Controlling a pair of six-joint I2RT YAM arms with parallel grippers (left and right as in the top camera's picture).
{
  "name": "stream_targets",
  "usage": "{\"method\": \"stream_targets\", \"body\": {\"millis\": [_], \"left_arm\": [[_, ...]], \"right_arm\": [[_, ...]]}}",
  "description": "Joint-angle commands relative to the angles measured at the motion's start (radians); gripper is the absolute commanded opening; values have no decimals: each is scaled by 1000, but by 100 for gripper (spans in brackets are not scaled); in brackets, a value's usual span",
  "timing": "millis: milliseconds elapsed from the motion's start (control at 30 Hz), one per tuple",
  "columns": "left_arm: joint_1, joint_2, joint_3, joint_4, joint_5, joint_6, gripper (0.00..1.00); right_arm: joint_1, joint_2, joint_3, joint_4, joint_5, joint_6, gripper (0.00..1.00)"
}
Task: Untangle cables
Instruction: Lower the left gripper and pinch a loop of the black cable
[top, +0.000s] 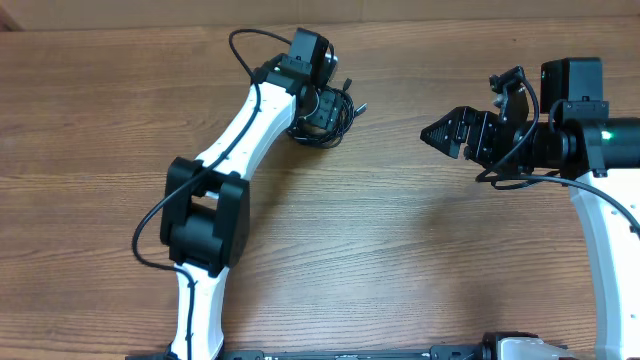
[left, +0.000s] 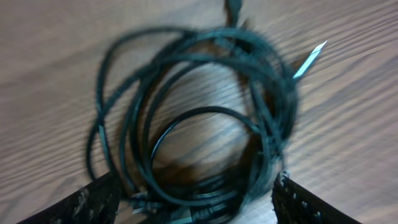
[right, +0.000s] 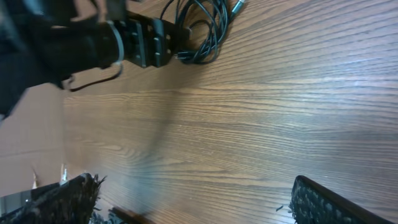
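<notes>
1. The cables (top: 328, 118) lie as one tangled coil of thin black loops on the wooden table (top: 400, 250), near the middle of its far half. In the left wrist view the coil (left: 264, 118) is blurred. A silvery plug tip (left: 309, 60) sticks out at its upper right.
2. The left gripper (top: 320, 104) is right at the tangle. Its jaws stand wide apart, and the near edge of the coil lies between the two fingers (left: 93, 202).
3. The left arm (top: 235, 135) runs from the near table edge to a black elbow, then slants up and right to the coil.
4. The right gripper (top: 440, 131) points left toward the tangle, well apart from it. Its own camera shows the fingers (right: 329, 205) spread wide over bare wood.
5. The right arm (top: 600, 230) rises along the right edge and bends left at the wrist, where a small green light (top: 605, 135) glows.
</notes>
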Motion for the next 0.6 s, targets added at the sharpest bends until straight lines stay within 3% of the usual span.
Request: {"method": "stream_targets", "body": {"millis": [0, 300, 500, 567], "left_arm": [[12, 48, 20, 7, -24, 19, 77], [10, 105, 19, -17, -9, 11, 77], [13, 110, 19, -23, -13, 11, 62], [13, 110, 19, -24, -13, 11, 52]], "right_arm": [[4, -4, 21, 3, 34, -1, 98], [4, -1, 21, 15, 92, 0, 98], [4, -1, 21, 19, 100, 0, 99], [4, -1, 21, 19, 100, 0, 99]]}}
